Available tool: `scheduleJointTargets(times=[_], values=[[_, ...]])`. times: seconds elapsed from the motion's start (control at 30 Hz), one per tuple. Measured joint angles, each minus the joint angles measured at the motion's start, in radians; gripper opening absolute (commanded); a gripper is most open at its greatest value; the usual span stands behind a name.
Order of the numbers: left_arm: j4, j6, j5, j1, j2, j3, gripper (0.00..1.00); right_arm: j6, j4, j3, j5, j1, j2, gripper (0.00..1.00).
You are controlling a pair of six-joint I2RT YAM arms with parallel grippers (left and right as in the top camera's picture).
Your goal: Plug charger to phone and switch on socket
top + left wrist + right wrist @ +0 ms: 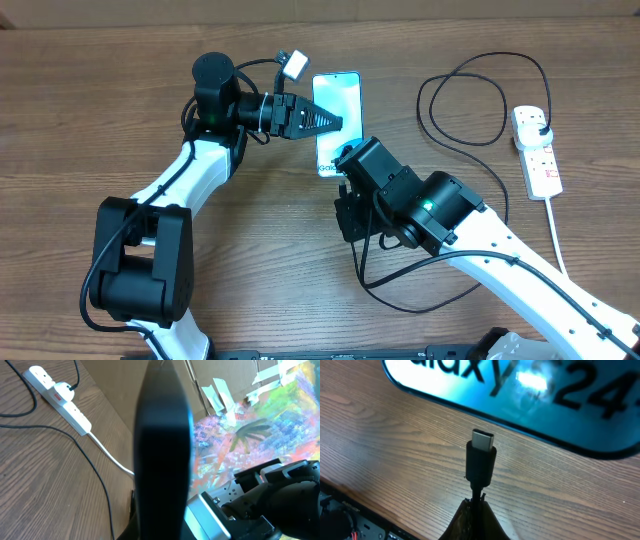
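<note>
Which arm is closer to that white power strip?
Right. The right arm, holding the charger at the phone, comes in from the side where the socket lies; the left arm stands across the phone, farther off.

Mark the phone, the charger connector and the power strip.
phone [345, 98]: overhead view, on the lit screen.
charger connector [481, 462]: right wrist view, on its black housing.
power strip [541, 158]: overhead view, on the white body, mid-length.
</note>
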Motion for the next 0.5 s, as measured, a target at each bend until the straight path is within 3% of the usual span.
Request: scheduleJointTargets(times=[0.5], values=[[-0.052,0.053,-0.002,0.000,0.000,0.000,0.04,0.000,0.026,0.000,0.050,0.000,0.000,0.04]])
